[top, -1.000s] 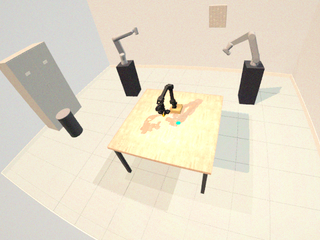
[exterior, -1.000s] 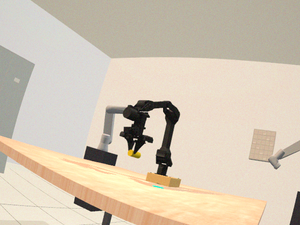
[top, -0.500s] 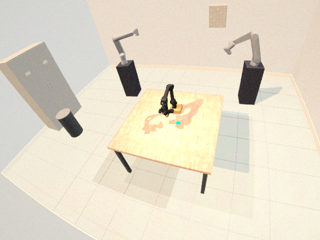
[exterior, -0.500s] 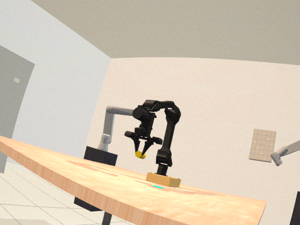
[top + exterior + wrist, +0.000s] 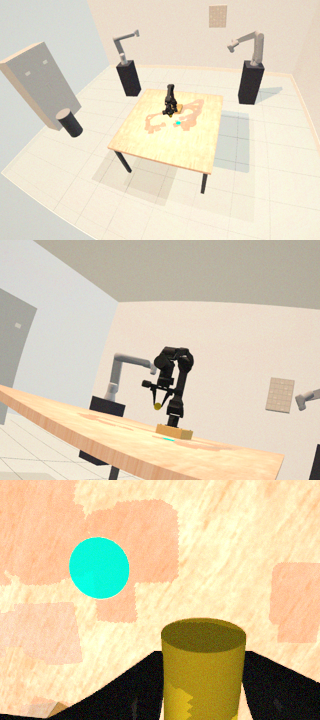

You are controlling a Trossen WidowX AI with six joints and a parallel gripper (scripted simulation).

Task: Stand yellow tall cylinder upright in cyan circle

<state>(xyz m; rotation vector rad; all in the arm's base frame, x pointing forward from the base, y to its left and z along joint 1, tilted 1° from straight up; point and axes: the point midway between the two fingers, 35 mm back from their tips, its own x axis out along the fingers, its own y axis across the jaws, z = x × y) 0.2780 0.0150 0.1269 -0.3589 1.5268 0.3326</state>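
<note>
The yellow cylinder (image 5: 170,116) (image 5: 157,406) (image 5: 202,685) is held above the table between the fingertips of my gripper (image 5: 157,405). In the exterior view its round end faces the camera, so it lies roughly level, not upright. In the wrist view it stands between the two black fingers, one end toward the top of the picture; its lower part is cut off by the frame edge. The cyan circle (image 5: 178,122) (image 5: 168,439) (image 5: 99,568) lies flat on the table, up and left of the cylinder in the wrist view. Nothing stands on it.
The wooden table (image 5: 160,144) (image 5: 103,436) carries the arm's yellowish base block (image 5: 178,109) (image 5: 170,431), behind the circle. Arm shadows fall across the table top. Two grey arms on black pedestals (image 5: 130,78) (image 5: 250,82) stand beyond the table, off its top.
</note>
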